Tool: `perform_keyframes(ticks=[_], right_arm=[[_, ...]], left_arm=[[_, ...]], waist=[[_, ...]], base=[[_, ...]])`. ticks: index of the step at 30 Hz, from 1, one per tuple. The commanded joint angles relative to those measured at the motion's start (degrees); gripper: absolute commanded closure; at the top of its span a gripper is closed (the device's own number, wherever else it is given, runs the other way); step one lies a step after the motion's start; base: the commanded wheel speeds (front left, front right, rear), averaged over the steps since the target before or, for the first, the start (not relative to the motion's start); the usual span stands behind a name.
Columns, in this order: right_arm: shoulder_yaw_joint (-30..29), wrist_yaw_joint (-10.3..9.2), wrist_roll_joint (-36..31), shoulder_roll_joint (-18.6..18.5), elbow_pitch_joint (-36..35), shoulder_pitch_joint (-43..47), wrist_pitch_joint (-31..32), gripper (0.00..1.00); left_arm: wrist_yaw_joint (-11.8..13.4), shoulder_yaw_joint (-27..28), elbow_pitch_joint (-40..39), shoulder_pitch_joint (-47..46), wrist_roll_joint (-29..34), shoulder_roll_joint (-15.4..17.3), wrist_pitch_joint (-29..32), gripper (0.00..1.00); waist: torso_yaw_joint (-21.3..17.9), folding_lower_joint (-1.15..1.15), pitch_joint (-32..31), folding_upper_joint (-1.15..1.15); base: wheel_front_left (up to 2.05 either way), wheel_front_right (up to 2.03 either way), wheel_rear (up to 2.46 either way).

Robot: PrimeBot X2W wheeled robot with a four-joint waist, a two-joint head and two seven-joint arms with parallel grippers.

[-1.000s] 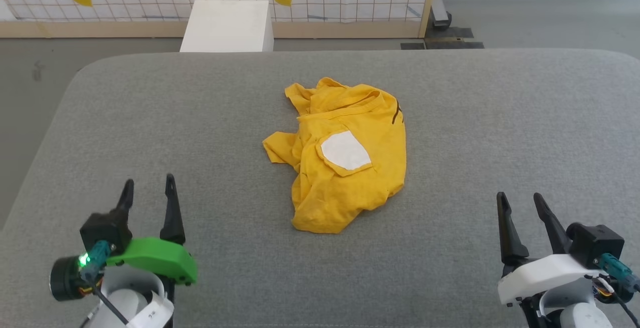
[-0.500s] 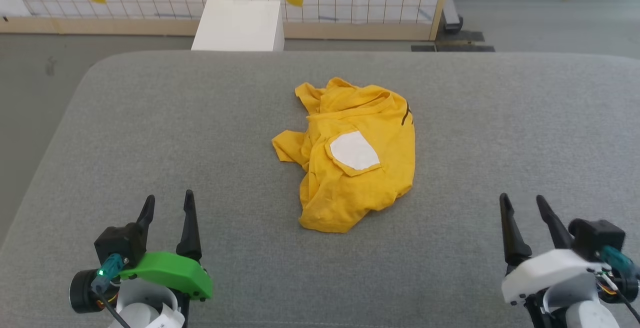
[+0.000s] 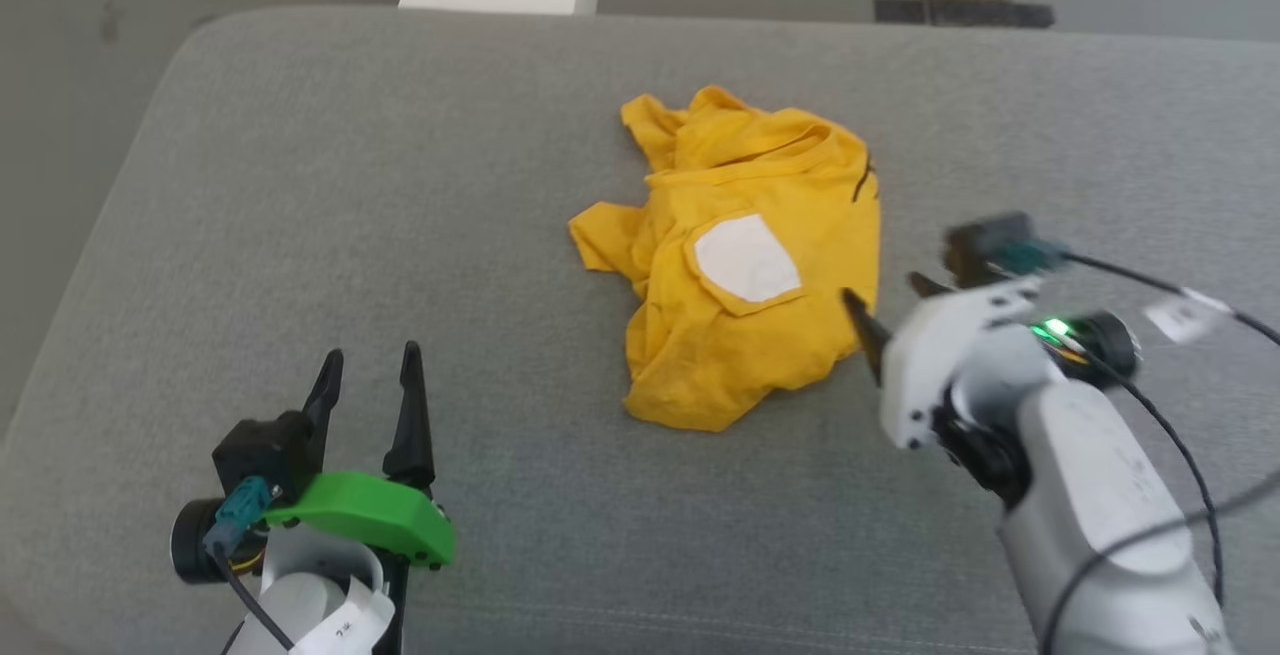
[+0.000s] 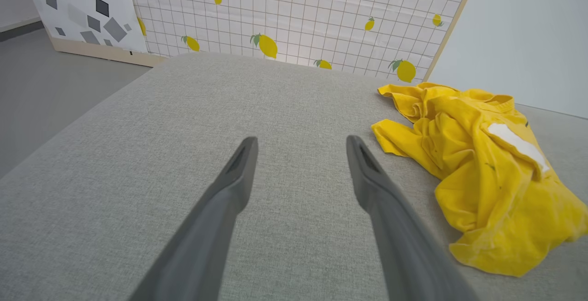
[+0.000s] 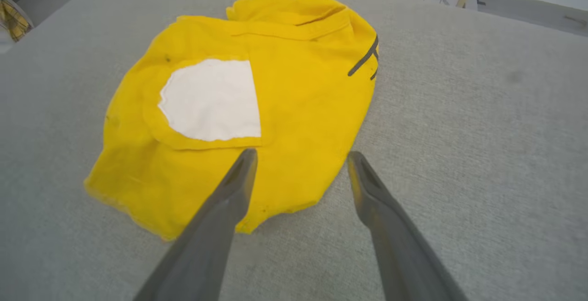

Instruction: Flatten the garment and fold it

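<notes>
Garment (image 3: 720,355): yellow T-shirt, crumpled in a heap, white patch (image 3: 747,257) uppermost, black stroke (image 3: 862,185) on its right side. It lies mid-tabletop (image 3: 300,185), toward the far edge. Left hand (image 3: 369,353): fingers spread, empty, by the near-left corner, well apart from the garment. Right hand (image 3: 882,290): fingers spread, empty, at the garment's right edge; contact cannot be told.

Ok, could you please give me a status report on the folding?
Left pincer open, off to the side. Right pincer open at the garment edge, nothing gripped. Garment crumpled on grey cushion. Nothing in the way.
</notes>
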Motion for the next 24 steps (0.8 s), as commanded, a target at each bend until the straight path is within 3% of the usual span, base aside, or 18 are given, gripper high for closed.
perform_keyframes(ticks=[1, 10, 11, 12, 13, 20, 24], right_arm=[[1.85, -0.09, -0.12, 0.05, 1.46, -1.9, 1.75, 0.0], [10.33, -0.09, 1.41, 0.05, 8.99, -5.01, 9.13, 0.0], [10.54, -0.09, 1.66, 0.05, 9.33, -5.06, 9.16, 0.04], [10.74, -0.09, 1.77, 0.05, 9.47, -5.1, 9.0, 0.62], [10.94, -0.09, 2.01, 0.05, 9.39, -5.12, 8.38, 1.0], [7.15, -0.09, 5.49, -0.78, 5.18, -4.37, 2.94, 1.0], [-5.19, -0.09, 6.0, -4.13, -0.82, -0.76, -0.01, 1.0]], left_arm=[[-0.24, -0.16, -0.1, -1.27, 0.0, -0.4, -0.47, 0.0], [-0.68, -0.75, 1.2, -2.52, -0.4, -0.96, -0.75, 0.0], [-0.67, -0.76, 1.33, -2.58, -0.46, -0.97, -0.77, 0.0], [-0.65, -0.77, 1.44, -2.59, -0.5, -0.97, -0.78, 0.0], [-0.64, -0.8, 1.62, -2.55, -0.55, -0.97, -0.79, 0.0], [-0.67, -0.97, 2.02, -2.2, -0.94, -0.7, -0.57, 0.0], [-0.67, -1.36, 1.78, -1.85, -1.02, -0.38, -0.06, 0.0]], waist=[[2.51, 0.0, 2.47, 0.0], [4.83, 0.0, 4.11, 0.0], [4.81, 0.0, 4.13, 0.0], [4.75, 0.0, 4.06, 0.0], [4.55, 0.0, 3.84, 0.0], [2.21, 0.0, 1.57, 0.0], [0.96, 0.0, -0.25, 0.0]], base=[[0.0, 0.0, 0.0], [0.0, 0.0, 0.0], [0.0, 0.0, 0.0], [0.0, 0.0, 0.0], [0.0, 0.0, 0.0], [0.0, 0.0, 0.0], [0.0, 0.0, 0.0]])
